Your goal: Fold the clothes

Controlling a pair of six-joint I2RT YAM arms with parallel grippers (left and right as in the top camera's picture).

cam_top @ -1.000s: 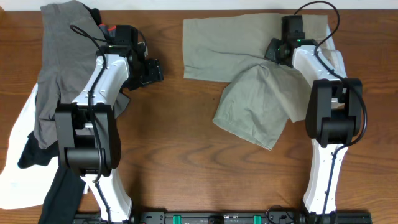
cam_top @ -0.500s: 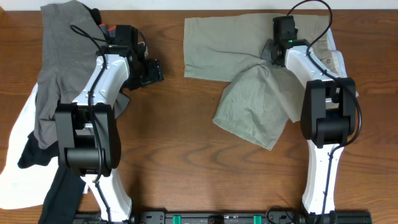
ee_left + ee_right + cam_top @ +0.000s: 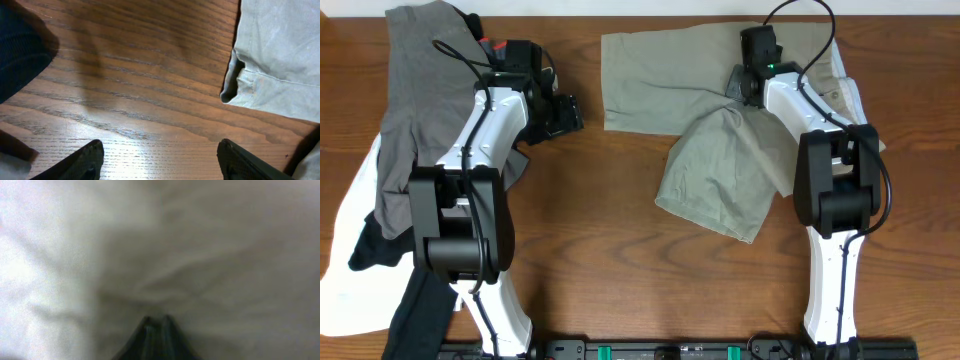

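The shorts (image 3: 700,110) lie far right on the table (image 3: 620,260), one leg flopped toward the near side. They look like light, limp cotton that will drag and bunch, so take a hem corner or the stiffer waistband. Your right pincer (image 3: 748,80) is pressed nearly together on a pucker of cloth. Your left pincer (image 3: 565,112) hangs spread over bare wood.

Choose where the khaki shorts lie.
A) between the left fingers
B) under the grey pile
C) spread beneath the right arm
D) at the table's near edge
C: the shorts spread on the far right of the table, with the right arm reaching over them.
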